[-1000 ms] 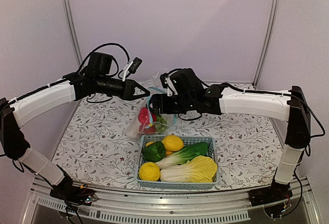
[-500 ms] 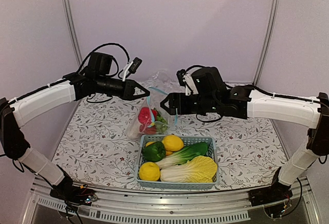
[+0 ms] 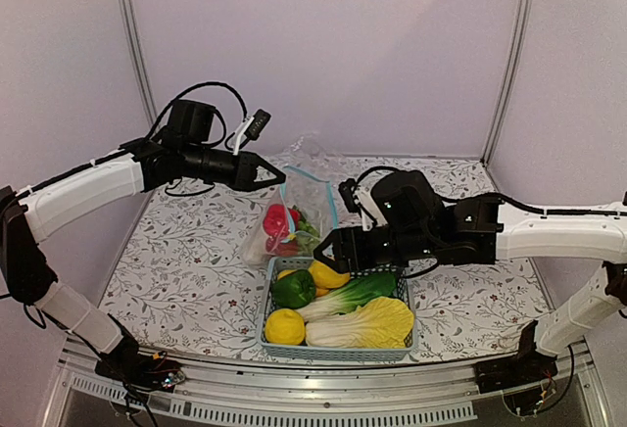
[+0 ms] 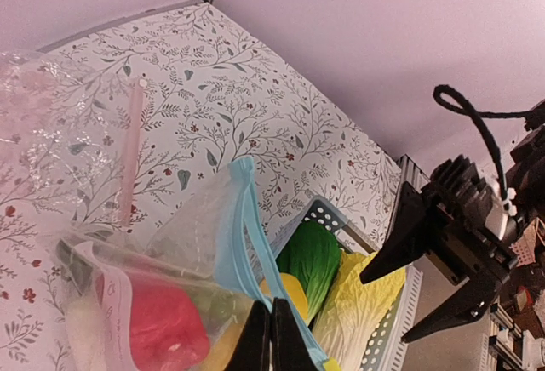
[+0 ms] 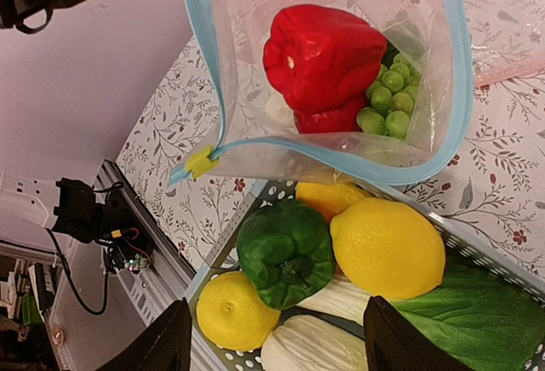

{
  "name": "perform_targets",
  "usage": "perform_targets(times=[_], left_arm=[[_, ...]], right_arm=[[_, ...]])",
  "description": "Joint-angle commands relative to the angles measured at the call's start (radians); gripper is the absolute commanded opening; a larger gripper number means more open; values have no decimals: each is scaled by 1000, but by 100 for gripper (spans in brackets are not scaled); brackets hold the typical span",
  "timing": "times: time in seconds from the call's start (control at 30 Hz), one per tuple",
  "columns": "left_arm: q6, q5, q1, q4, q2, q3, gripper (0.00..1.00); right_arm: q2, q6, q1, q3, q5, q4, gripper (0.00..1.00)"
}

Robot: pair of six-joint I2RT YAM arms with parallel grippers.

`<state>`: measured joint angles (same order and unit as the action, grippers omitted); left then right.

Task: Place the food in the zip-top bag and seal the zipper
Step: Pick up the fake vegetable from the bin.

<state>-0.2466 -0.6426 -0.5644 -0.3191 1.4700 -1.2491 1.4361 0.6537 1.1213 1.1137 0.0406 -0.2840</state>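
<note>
The zip-top bag [image 3: 286, 223] stands open behind the basket, its mouth held up. My left gripper [image 3: 278, 174] is shut on the bag's rim, pinching the teal zipper [image 4: 248, 235] between its jaws [image 4: 271, 339]. Inside the bag lie a red pepper [image 5: 319, 54] and green grapes [image 5: 387, 100]. My right gripper [image 3: 329, 256] hangs open over the basket's far edge, nothing between its fingers [image 5: 162, 347]. Below it sit a green pepper [image 5: 285, 252], a lemon [image 5: 387, 248] and a second lemon [image 5: 232, 310].
The light-blue basket [image 3: 338, 352] stands at the table's near middle and also holds a bok choy [image 3: 355, 292] and a pale cabbage [image 3: 364, 325]. A yellow slider [image 5: 202, 162] sits at one end of the zipper. The table's metal front rail [image 3: 323, 388] runs just in front of the basket.
My right arm has drawn back from the bag's mouth and moved over the basket, its jaws a little narrower. The left arm and the bag have not moved.
</note>
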Motion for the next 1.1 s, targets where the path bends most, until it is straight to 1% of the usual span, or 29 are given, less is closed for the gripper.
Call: perform_targets(times=[0.0, 0.13, 0.33, 0.63, 0.87, 1.07], left_arm=[[13, -6, -2, 14, -11, -12, 0], [13, -6, -2, 15, -12, -12, 0], [14, -6, -2, 14, -16, -12, 0], [12, -10, -2, 17, -13, -12, 0], [10, -12, -2, 19, -13, -12, 0], [13, -9, -2, 18, -19, -12, 0]], right_arm=[[64, 27, 49, 10, -21, -11, 71], [155, -2, 84, 78, -10, -39, 74], [260, -19, 110, 142, 33, -86, 75], [293, -39, 110, 155, 54, -112, 79], [337, -66, 110, 200, 32, -123, 79], [379, -76, 110, 230, 64, -140, 79]])
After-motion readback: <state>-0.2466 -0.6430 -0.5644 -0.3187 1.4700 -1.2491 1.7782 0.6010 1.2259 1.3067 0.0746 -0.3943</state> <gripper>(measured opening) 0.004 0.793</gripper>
